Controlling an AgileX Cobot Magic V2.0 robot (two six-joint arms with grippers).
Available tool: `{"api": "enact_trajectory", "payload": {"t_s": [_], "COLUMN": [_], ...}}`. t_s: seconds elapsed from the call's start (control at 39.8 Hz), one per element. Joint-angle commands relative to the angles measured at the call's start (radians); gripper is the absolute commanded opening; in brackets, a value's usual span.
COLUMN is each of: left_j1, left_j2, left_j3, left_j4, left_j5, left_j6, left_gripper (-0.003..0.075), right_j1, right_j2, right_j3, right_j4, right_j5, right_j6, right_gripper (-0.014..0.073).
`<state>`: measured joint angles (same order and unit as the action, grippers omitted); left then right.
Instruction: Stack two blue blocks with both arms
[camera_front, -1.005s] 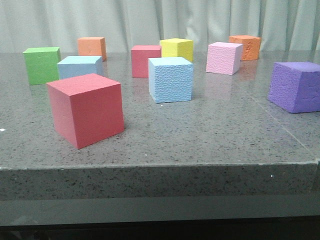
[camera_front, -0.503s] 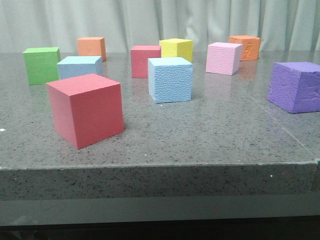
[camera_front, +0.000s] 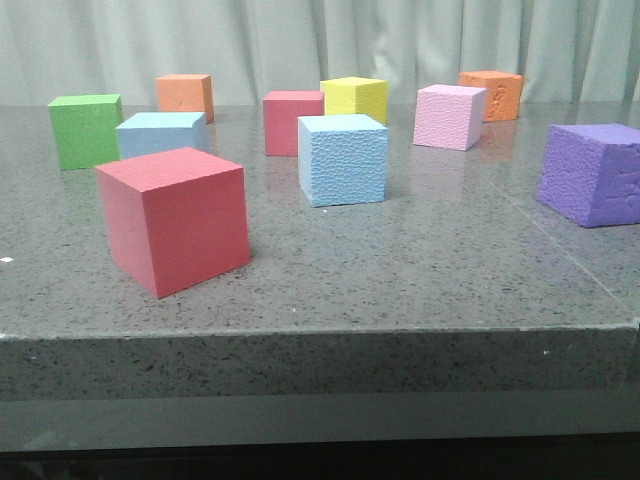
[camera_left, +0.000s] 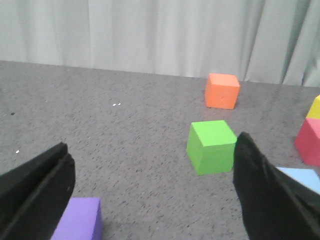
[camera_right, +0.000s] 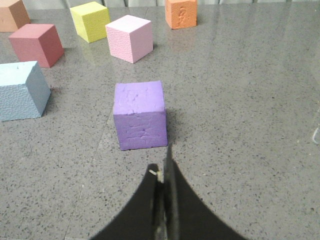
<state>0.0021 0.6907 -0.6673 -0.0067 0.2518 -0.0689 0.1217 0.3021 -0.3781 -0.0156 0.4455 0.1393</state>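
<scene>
1. Left gripper (camera_left: 152, 192): jaws spread wide, nothing between them. In its wrist view a corner of a blue block (camera_left: 302, 177) shows beside one finger (camera_left: 267, 195), near the green cube (camera_left: 211, 146).
2. Right gripper (camera_right: 164, 200): fingers pressed together, holding nothing, hovering over bare table (camera_right: 240, 125) just short of the purple cube (camera_right: 140, 115).
3. Risk, near field: the large red cube (camera_front: 175, 218) stands in front of the smoother blue block (camera_front: 158, 133). A low approach would likely clip it (foam slides easily on polished stone).
4. Risk, right side: the purple cube lies closest to the closed fingers and could be taken by mistake. The correct target is the pebbly blue block (camera_front: 342, 158), mid-table and well apart from its partner.
5. Risk, stacking: both blocks are soft foam. Over-squeezing may deform a face and tilt the stack.
6. Far field: a second red cube (camera_front: 292, 121), yellow cube (camera_front: 354, 99), pink cube (camera_front: 448, 116) and two orange cubes (camera_front: 184, 95) crowd the rear. All are sharp-edged and matte, some of them dimpled.
</scene>
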Motion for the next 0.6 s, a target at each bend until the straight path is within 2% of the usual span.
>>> {"api": "enact_trajectory", "payload": {"t_s": [0.0,0.13,0.3,0.58], "left_j1": [-0.065,-0.184,-0.332,-0.434], "left_j2": [0.047,0.122,0.291,0.566], "left_j3": [-0.095,-0.168,-0.292,-0.541], "left_j4": [-0.008,-0.008,-0.008,-0.008], "left_j5": [-0.082,-0.077,0.067,0.31], "left_j6": [-0.001,-0.001,-0.001,-0.008], "left_gripper": [0.0615,0.0615,0.0615,0.0615], "right_j1": [-0.005,-0.005,-0.005,-0.005], "right_j2": [0.007,0.007,0.007,0.007], "right_j3": [-0.026,-0.026,-0.026,-0.026], "right_j4": [-0.015,-0.015,-0.015,-0.015], "right_j5": [-0.092,-0.092,-0.092,-0.087], "right_j6": [-0.013,-0.013,-0.013,-0.013], "right_gripper": [-0.0067,-0.0067,-0.0067,-0.0067]}}
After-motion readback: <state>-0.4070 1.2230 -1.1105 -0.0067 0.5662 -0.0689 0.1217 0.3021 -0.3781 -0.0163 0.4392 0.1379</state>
